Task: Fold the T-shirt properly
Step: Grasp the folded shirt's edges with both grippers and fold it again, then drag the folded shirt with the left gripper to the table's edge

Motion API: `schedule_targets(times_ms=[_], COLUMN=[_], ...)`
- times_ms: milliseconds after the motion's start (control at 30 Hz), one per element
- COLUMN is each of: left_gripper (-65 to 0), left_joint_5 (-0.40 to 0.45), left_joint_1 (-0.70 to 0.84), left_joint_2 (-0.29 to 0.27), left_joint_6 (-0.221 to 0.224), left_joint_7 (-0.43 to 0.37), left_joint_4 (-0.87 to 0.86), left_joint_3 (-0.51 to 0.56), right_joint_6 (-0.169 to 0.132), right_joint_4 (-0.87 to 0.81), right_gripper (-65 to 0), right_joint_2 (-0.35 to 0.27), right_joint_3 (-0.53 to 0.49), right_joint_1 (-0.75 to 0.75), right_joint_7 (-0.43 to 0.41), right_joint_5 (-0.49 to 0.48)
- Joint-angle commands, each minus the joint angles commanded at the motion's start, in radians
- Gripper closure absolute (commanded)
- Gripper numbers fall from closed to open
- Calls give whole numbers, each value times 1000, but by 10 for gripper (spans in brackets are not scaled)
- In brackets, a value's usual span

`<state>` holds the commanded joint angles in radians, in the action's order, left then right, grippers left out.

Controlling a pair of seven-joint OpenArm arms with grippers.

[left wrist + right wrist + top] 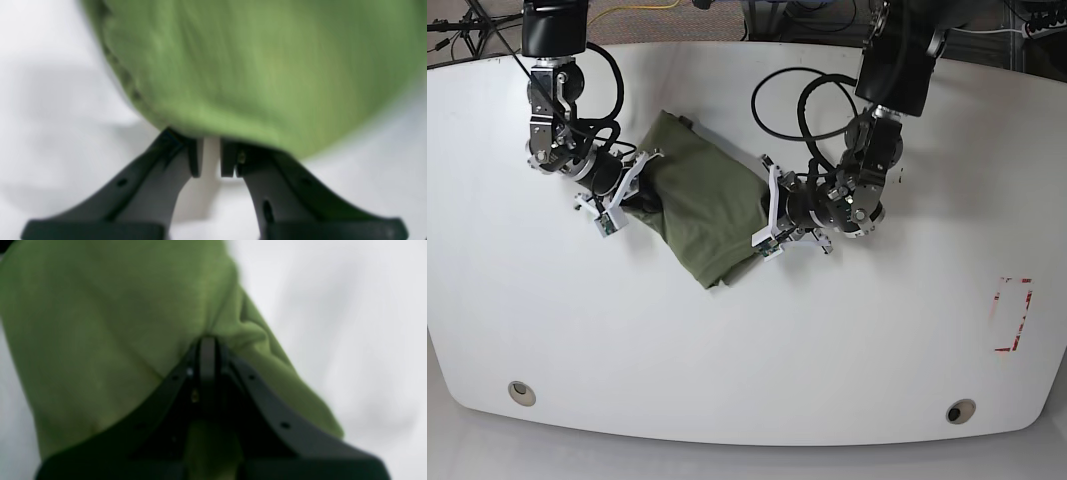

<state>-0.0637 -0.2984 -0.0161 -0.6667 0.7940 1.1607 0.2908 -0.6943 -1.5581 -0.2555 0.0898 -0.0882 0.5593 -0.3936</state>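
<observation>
We are working with one T-shirt [702, 205], two grippers and one table [747, 340]. The T-shirt is lying bunched into a compact olive-green bundle on the white table, a little behind and to the base view's left of its middle, slanting from upper left to lower right between our two arms. Our right gripper [207, 343] is sitting at the bundle's left edge in the base view; in its wrist view the two black jaws are pressing together with no gap showing, and green cloth is gathering into a pucker at their tips, so we are pinching a fold of the T-shirt there. Our left gripper [210, 156] is sitting at the bundle's right edge in the base view; in its wrist view the two jaws are standing slightly apart with a narrow slit of white table showing between them, and the cloth's rounded edge is lying just at or over their tips. The view is blurred, so we cannot tell whether any fabric is caught between those jaws. We are also seeing two round holes [521, 392] near the table's front edge and one red mark [1012, 313] at its right.
</observation>
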Motion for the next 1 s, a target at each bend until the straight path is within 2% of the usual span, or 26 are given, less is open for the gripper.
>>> schedule_targets(times_ms=[233,433,567,700,867,1000], left_gripper=[-69,-69,-69,-69,-71,-79], left_joint_5=[0,-2,-2,-2,-2,5], left_joint_1=[-91,-146,-141,-92,5,78], left_joint_2=[3,25,28,25,18,-41], left_joint_6=[0,-6,-6,-6,-3,8], left_joint_7=[9,114,180,235,236,230], left_joint_4=[-6,126,262,367,512,577], left_joint_3=[0,-3,-3,-2,0,0], right_joint_6=[48,83,81,77,77,77], right_joint_4=[-150,-301,-350,-358,-353,-354], right_gripper=[-10,-10,-11,-11,-10,-10], right_joint_2=[54,64,64,64,61,61], right_joint_3=[-2,25,87,126,181,279], right_joint_1=[-32,-34,-54,-77,-117,-138], right_joint_7=[81,192,259,281,279,279], right_joint_5=[0,0,0,0,0,0])
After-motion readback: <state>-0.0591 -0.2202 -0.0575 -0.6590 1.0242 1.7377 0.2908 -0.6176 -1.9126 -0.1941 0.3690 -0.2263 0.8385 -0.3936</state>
